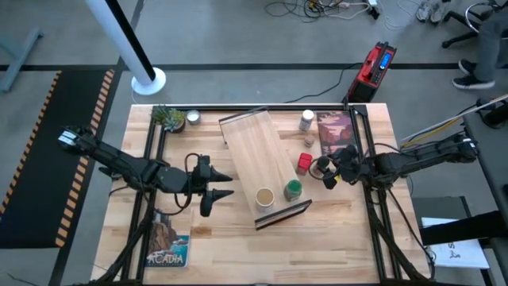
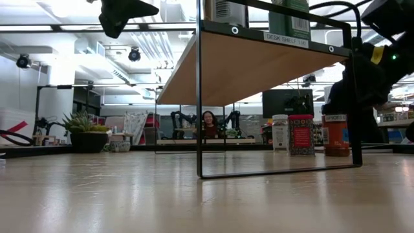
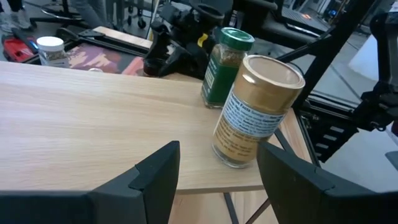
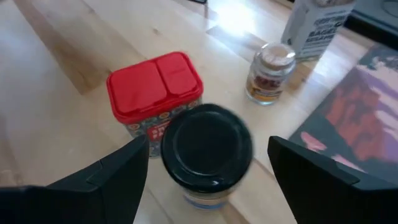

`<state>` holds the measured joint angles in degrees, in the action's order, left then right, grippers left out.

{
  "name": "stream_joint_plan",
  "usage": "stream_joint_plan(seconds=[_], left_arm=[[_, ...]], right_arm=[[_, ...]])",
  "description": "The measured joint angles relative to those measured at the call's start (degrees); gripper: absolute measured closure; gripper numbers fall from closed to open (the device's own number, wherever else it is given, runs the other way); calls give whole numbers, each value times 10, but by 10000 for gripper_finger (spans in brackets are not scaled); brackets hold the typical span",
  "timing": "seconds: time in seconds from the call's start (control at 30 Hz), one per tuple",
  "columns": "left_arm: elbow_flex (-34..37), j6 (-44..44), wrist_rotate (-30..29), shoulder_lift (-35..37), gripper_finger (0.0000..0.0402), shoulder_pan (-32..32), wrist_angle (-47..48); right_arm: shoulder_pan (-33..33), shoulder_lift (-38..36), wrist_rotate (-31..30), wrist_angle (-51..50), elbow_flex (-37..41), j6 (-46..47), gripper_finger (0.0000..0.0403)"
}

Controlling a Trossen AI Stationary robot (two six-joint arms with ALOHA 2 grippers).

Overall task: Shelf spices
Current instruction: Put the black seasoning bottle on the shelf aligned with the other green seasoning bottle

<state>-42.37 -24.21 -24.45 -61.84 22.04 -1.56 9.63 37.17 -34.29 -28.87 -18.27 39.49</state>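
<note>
A book (image 1: 168,246) at the table's near left reads "ACADIA" — the shelf (image 2: 259,61) carries a label, "DESK SHELF", on its front edge.

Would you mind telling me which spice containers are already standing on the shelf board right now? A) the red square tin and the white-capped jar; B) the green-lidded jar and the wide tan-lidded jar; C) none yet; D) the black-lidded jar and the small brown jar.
B: the green-lidded jar and the wide tan-lidded jar stand on the shelf near its dark-strip end, as the left wrist view confirms; the other spices sit on the table beside it.
</note>
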Motion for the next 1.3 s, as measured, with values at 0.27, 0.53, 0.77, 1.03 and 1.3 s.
stream_joint_plan(seconds=[0.27,0.53,0.77,1.03,1.3], left_arm=[[0,-3,-1,0,198,0,-1],[0,-1,-1,0,198,0,-1],[0,-1,-1,0,198,0,0],[0,-3,-1,0,198,0,0],[0,-3,-1,0,198,0,-1]], right_arm=[[0,23,7,118,43,-31,97],[-2,29,-4,130,40,-41,140],[-3,57,-4,134,40,-46,169],[-3,76,-17,163,40,-71,218],[-3,75,-16,159,38,-72,219]])
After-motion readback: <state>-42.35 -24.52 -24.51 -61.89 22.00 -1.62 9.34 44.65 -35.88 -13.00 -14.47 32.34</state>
